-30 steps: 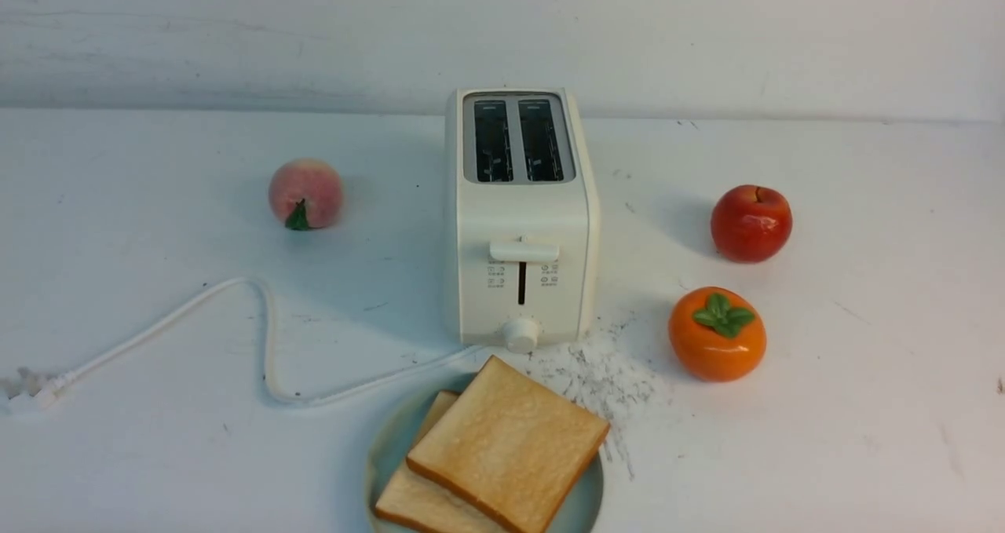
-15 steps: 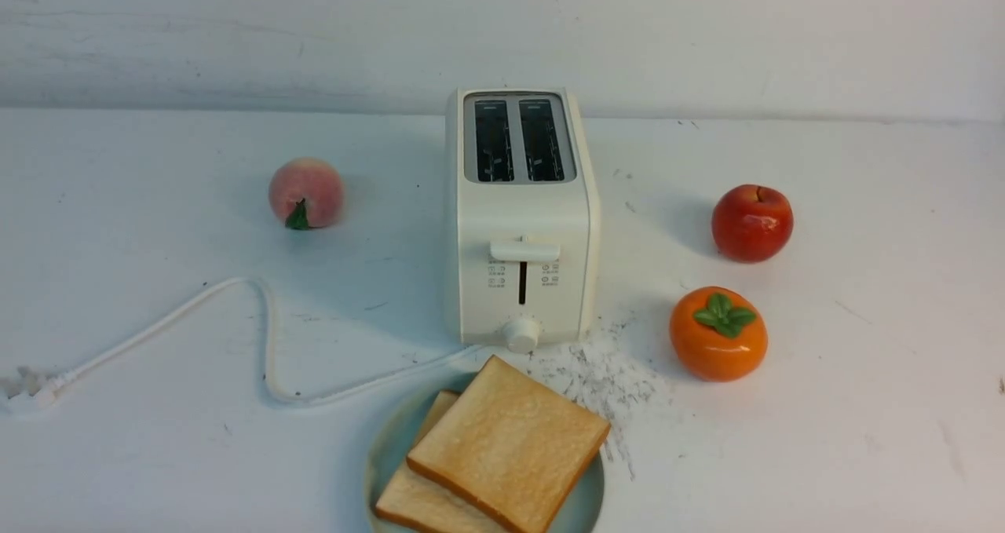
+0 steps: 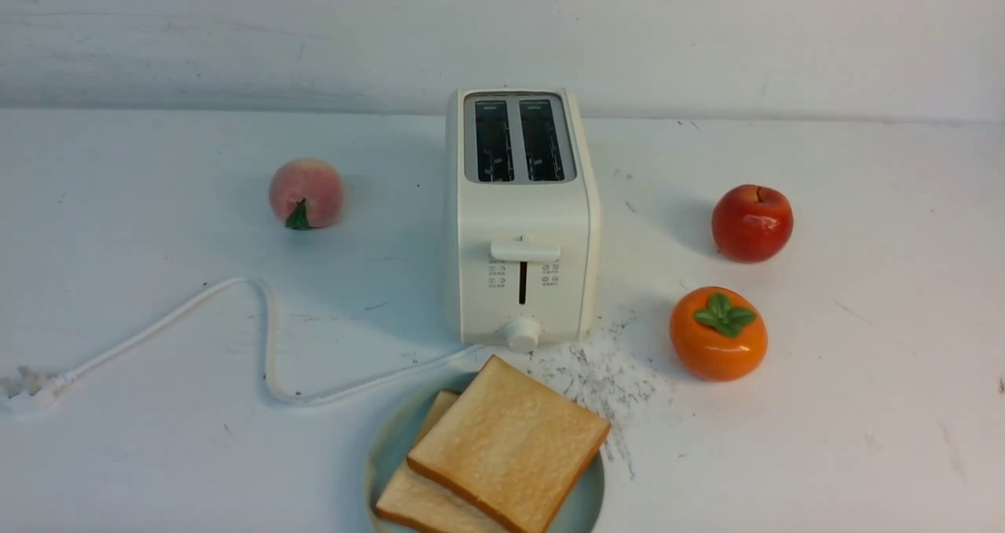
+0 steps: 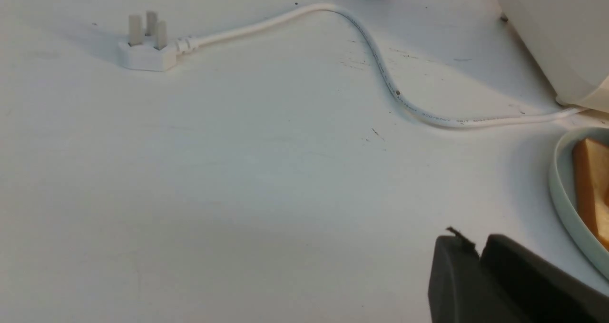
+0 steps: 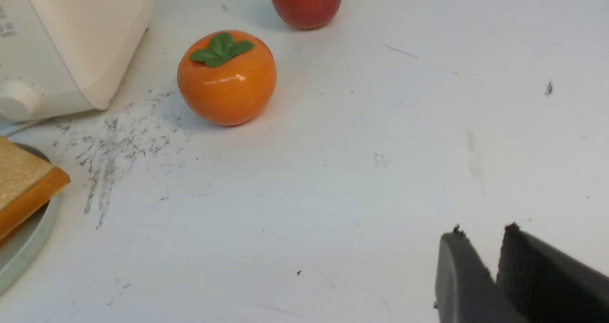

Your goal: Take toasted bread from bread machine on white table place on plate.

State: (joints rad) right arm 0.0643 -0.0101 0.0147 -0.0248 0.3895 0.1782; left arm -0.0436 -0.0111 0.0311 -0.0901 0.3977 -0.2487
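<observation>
The cream-white bread machine (image 3: 518,227) stands mid-table with both slots empty and its lever up. Two slices of toasted bread lie on the pale green plate (image 3: 587,503) at the front edge of the white table (image 3: 864,407). The upper slice (image 3: 509,443) overlaps the lower slice (image 3: 416,501). Neither gripper shows in the front view. My left gripper (image 4: 478,242) is shut and empty, hovering over bare table beside the plate's rim (image 4: 564,190). My right gripper (image 5: 485,232) is part open and empty over bare table, well apart from the plate (image 5: 24,251) and the bread (image 5: 24,185).
A peach (image 3: 306,193) lies left of the toaster. A red apple (image 3: 751,223) and an orange persimmon (image 3: 718,334) lie to its right. The white power cord (image 3: 267,344) loops left to its plug (image 4: 145,52). Dark specks (image 3: 604,376) mark the table beside the plate.
</observation>
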